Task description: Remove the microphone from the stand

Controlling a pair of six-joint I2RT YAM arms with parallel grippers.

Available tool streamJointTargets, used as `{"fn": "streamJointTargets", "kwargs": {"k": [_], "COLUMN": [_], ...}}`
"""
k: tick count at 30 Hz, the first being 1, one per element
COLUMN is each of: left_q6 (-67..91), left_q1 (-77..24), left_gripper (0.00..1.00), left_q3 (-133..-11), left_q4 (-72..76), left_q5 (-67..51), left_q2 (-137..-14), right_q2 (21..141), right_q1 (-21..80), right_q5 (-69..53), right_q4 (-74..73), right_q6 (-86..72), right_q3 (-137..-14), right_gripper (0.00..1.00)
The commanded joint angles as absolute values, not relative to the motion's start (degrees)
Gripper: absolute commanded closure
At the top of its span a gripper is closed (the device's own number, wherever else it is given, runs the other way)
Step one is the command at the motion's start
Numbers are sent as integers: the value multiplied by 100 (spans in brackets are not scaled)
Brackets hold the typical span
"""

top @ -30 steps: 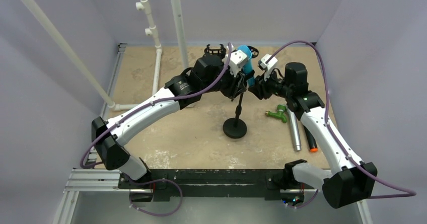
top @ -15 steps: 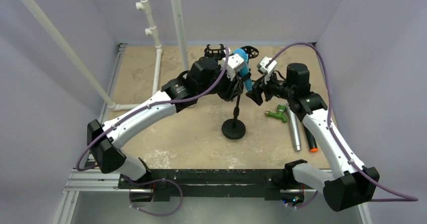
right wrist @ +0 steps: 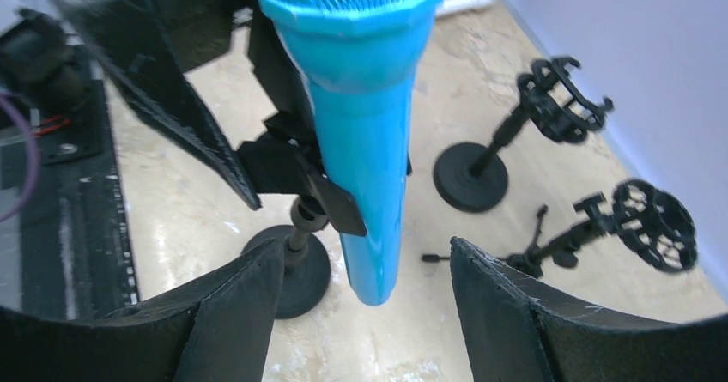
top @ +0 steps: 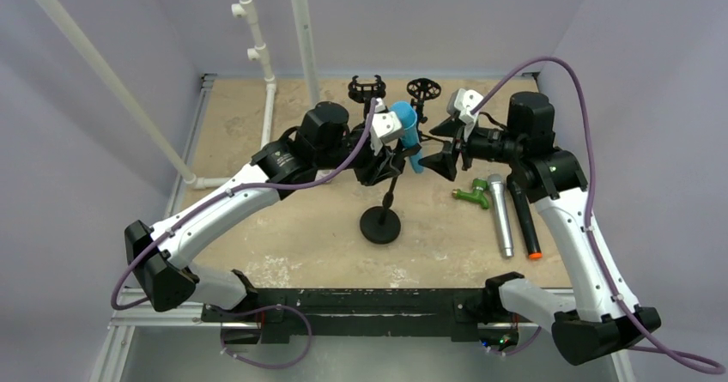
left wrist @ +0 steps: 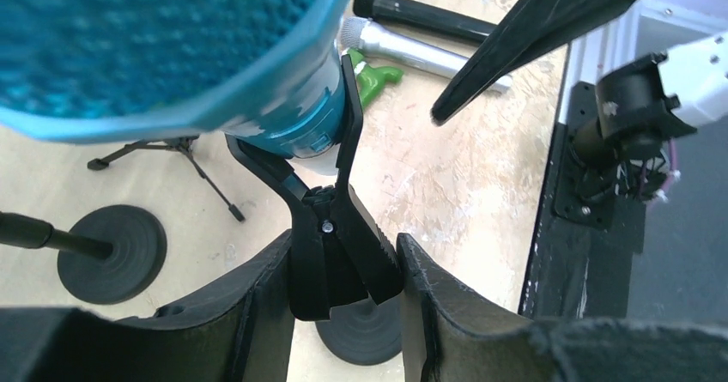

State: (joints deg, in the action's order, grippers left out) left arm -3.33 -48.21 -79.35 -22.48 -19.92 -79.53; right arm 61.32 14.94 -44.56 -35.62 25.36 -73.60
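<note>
microphone (right wrist: 369, 142) sits in the stand clip (left wrist: 330, 227); left claw (left wrist: 343, 266) pinches that clip, right claw (top: 446, 148) gapes, empty.

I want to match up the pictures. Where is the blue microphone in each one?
Top external: the blue microphone is in the middle, towards the back, between the two arms.
Left wrist: top left, very close, above the stand clip.
Right wrist: top middle, pointing down.
Shared landmark: the stand's round black base.
</note>
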Motion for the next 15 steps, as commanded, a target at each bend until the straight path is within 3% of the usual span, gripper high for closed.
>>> {"fn": "streamJointTargets", "kwargs": {"k": [1,15], "left_q6": [-915,-1163], "left_q1": [-4710,-4693], "left_gripper": [100,100], "left_q3": [-7902,-7862], "left_q4": [-1987,-2148], "left_q5": [-2953,-3801], "left_q2": [-7541,-7654], "right_q2": [6182,6669], "right_q1": [1483,1521], "right_q5": [-5461,-6769], "right_q4": [-4088,-2791], "right_q6": [2567,1031], "right_q3": [-7831,-7766], "right_gripper": [31,30]}}
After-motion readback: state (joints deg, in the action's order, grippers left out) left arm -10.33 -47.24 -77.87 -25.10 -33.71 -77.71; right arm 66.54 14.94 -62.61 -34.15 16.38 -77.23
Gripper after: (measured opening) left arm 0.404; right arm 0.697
